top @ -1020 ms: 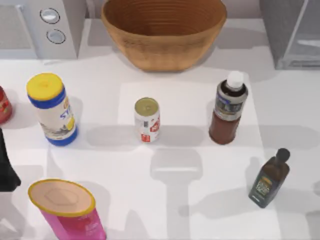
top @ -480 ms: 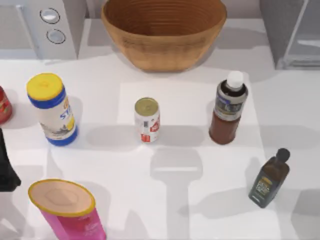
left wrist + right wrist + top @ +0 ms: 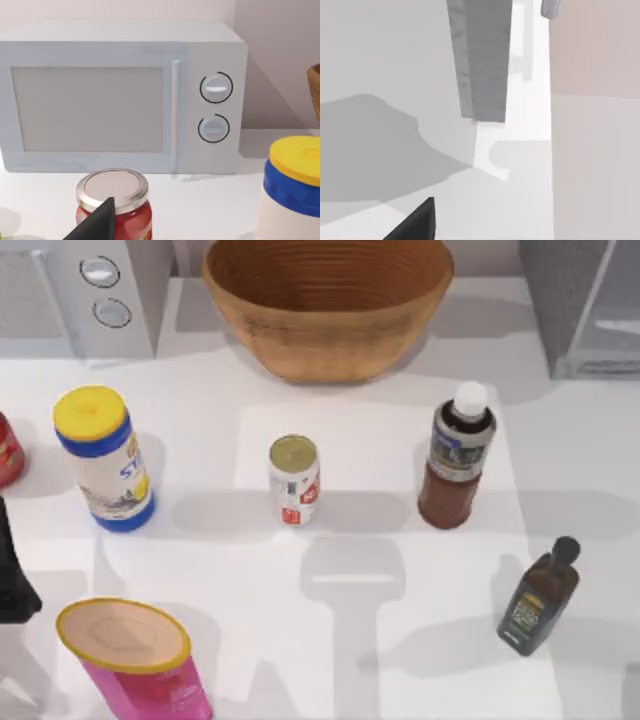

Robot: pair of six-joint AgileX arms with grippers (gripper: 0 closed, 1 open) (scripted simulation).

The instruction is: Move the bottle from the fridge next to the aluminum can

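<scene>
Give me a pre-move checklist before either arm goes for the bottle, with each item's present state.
1. Bottle upright on the table, outside the fridge: ok.
2. Bottle already next to the aluminum can: not ok; a wide strip of bare table lies between them.
3. Free spot beside the can: ok; bare table on the can's right.
4. Path from bottle to can free of obstacles: ok; the wicker bowl sits farther back, the dark olive bottle nearer the front right.
5. Left gripper state: cannot tell; a dark part of the left arm lies at the table's left edge.
6. Right gripper state: cannot tell.
</scene>
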